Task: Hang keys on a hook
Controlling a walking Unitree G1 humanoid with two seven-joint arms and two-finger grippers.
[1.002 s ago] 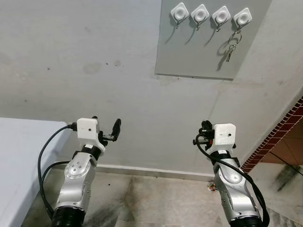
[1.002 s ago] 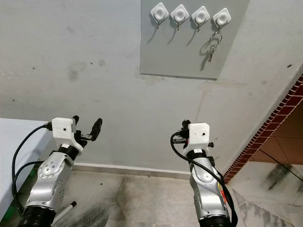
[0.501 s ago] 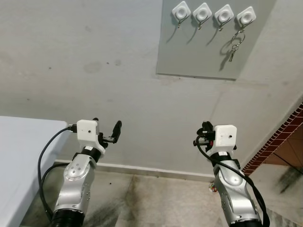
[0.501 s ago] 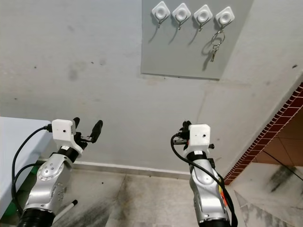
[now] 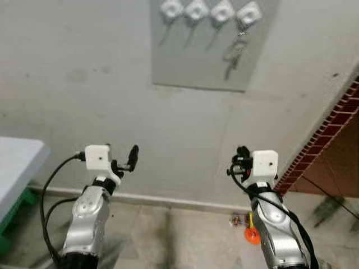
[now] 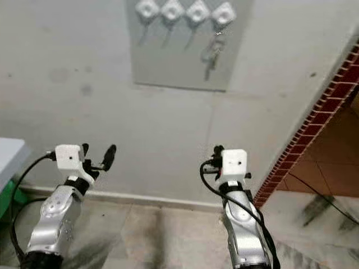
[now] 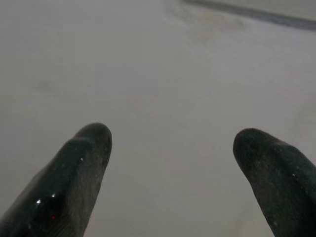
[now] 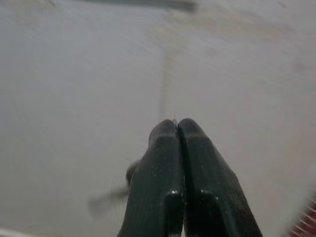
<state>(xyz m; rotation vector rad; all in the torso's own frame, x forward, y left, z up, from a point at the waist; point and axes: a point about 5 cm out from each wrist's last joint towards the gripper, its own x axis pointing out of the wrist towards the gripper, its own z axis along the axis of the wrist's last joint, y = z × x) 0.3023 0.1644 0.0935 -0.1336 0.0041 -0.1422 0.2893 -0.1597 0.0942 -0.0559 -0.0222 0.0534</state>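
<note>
High on wall panel (image 5: pixel 199 47): keys (image 5: pixel 233 53) hanging from rightmost hook (image 5: pixel 248 12); hanging seemingly done. Left gripper (image 7: pixel 173 173) spread, right gripper (image 8: pixel 177 129) pressed together, empty; next, probably lowering arms.

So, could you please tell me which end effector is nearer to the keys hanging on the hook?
Right. The right end effector sits low, almost directly beneath the keys; the left end effector is equally low but well off to the left.

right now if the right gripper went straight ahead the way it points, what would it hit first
Most likely the bare grey wall. The right gripper, shut, faces plain wall below the hook panel; how far off is unclear.
</note>
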